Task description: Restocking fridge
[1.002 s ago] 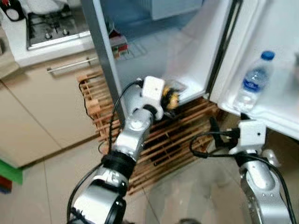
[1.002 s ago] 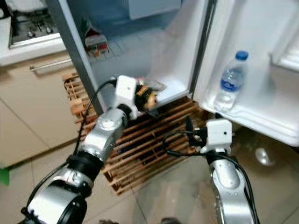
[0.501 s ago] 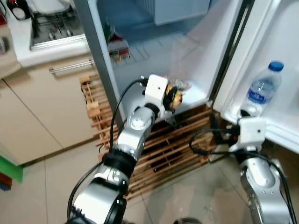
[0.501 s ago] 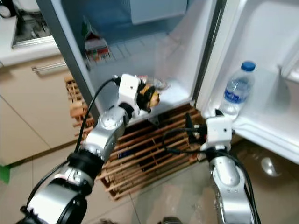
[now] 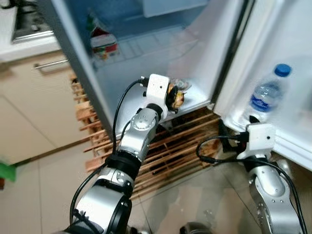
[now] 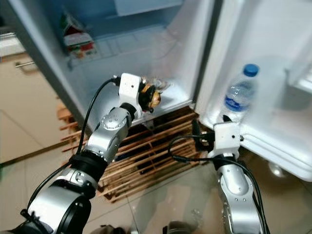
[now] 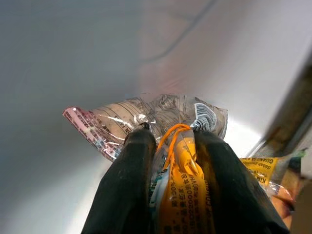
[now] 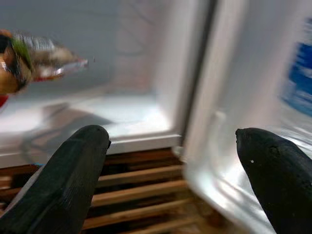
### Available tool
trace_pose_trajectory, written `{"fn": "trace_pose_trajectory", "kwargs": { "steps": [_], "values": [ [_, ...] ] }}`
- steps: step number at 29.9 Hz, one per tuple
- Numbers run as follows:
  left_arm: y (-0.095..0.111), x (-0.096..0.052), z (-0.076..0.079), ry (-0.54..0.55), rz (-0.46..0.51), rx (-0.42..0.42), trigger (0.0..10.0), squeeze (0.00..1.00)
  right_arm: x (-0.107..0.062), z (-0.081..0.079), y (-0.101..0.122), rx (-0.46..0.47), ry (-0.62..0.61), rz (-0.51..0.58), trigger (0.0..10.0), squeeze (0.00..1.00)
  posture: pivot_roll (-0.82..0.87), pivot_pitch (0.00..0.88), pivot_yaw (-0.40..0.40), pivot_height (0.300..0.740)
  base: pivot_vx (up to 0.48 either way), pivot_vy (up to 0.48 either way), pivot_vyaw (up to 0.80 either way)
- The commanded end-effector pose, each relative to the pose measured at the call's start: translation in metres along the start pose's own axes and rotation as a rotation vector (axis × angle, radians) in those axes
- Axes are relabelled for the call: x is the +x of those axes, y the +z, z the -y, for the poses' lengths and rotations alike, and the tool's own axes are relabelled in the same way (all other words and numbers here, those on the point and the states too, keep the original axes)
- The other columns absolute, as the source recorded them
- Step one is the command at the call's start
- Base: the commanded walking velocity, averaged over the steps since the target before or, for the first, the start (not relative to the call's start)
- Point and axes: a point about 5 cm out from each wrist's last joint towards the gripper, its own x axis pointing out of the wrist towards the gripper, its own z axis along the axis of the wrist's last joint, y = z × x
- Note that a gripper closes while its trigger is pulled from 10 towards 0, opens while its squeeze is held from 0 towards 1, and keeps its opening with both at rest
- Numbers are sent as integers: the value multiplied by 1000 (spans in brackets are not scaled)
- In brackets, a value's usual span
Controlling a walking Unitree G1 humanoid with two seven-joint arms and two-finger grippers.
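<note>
The fridge (image 5: pixel 195 44) stands open, its door (image 5: pixel 292 39) swung wide at 2 o'clock with a water bottle (image 5: pixel 265 92) in the door shelf (image 5: pixel 287 127); a milk carton (image 5: pixel 101 41) sits at 11 o'clock on the wire shelf (image 5: pixel 141 46); a wooden slatted rack (image 5: pixel 180 146) lies on the floor below the cabinet. The left gripper (image 5: pixel 176 96) is clenched on a bag of snacks (image 5: pixel 179 92), held just over the lowest fridge floor (image 5: pixel 200 100) near its front lip. To do this well, I judge the arm should carry the bag deeper before letting go, since so near the edge it could slide out onto the rack; lower it flat, then part the fingers. The right gripper (image 8: pixel 170 161) hangs spread wide and idle by the door hinge. The left wrist view shows what the head views cannot: the orange tie, barcode and clear film pinched between the fingers (image 7: pixel 129 175); the head views give the bag's place against the shelf lip.
</note>
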Motion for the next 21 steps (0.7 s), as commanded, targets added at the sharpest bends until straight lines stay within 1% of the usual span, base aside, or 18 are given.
{"fn": "trace_pose_trajectory", "kwargs": {
  "steps": [1,5,6,8,10,12,15,16,17,19,20,21],
  "values": [
    [6,5,2,3,13,2,10000,0,-4,-1,0,6,9,-2,10000,0,-274,103,46,740,0,0,0],
    [9,11,5,-6,6,11,10000,0,-8,-4,0,12,24,-3,10000,0,-282,120,45,740,0,0,0],
    [13,14,8,-30,9,23,10000,0,-14,-8,3,29,39,-3,10000,0,-293,141,49,740,0,0,0],
    [16,16,10,-61,22,25,10000,0,-19,-12,7,40,57,1,10000,0,-307,157,51,740,0,0,0],
    [19,17,13,-95,32,49,10000,0,-24,-14,10,47,73,-1,10000,0,-322,176,55,740,0,0,0],
    [22,19,15,-135,31,113,10000,0,-33,-18,12,46,99,-21,10000,0,-353,217,59,740,0,0,0],
    [23,20,19,-173,42,166,10000,0,-48,-19,14,37,108,-39,10000,0,-377,249,59,740,0,0,0],
    [23,20,22,-194,45,226,10000,0,-56,-18,14,34,104,-53,10000,0,-389,264,58,740,0,0,0],
    [23,20,22,-194,45,226,10000,0,-56,-18,14,34,104,-53,10000,0,-389,264,58,740,0,0,0],
    [19,20,26,-217,25,362,10000,0,-66,-17,14,59,84,-87,10000,0,-420,313,54,740,0,0,0],
    [17,20,27,-225,19,473,10000,0,-75,-18,16,64,80,-106,10000,0,-431,328,58,740,0,0,0],
    [17,20,27,-225,19,473,10000,0,-75,-18,16,64,80,-106,10000,0,-431,328,58,740,0,0,0]
  ]
}}
